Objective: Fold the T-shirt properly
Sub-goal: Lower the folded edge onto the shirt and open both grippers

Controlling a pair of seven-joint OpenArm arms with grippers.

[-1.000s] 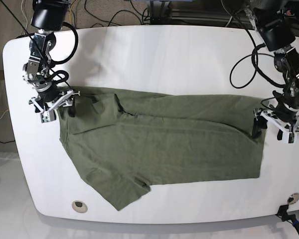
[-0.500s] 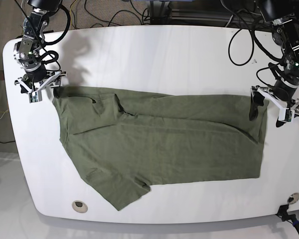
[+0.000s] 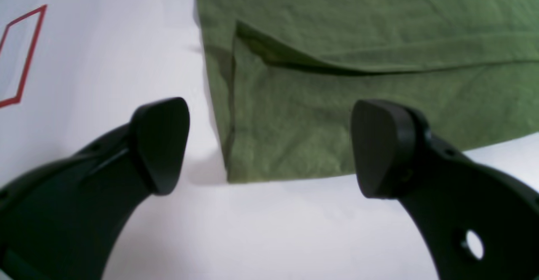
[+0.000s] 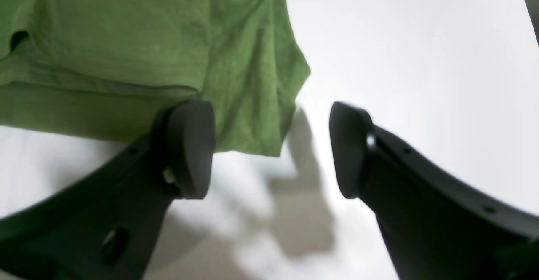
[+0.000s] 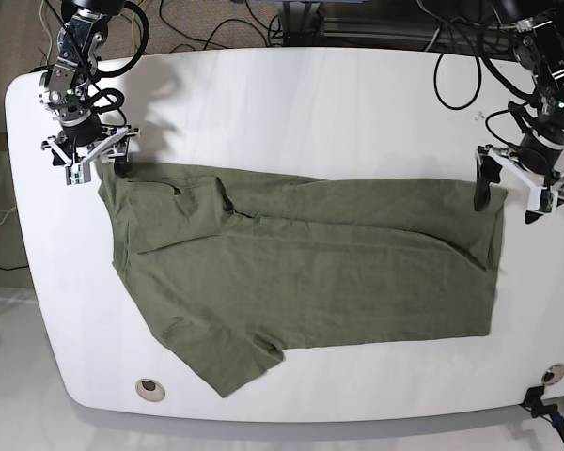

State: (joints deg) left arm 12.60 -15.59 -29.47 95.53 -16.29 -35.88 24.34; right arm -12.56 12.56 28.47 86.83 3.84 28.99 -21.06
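Olive T-shirt (image 5: 310, 263) lies half-folded lengthwise on white table (image 5: 310, 103), one sleeve sticking out toward front. Left gripper (image 5: 517, 193) and right gripper (image 5: 89, 160) hover at far corners, claws apart, holding nothing. Risk: pinching only top layer, fold slips apart. Shirt edge near table's right end; far third of table free.

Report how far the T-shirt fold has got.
Done: the T-shirt lies flat on the table, its far long edge already folded over. In hand: nothing; the left gripper and right gripper are open above its far corners. Left: the near sleeve and remaining folds.
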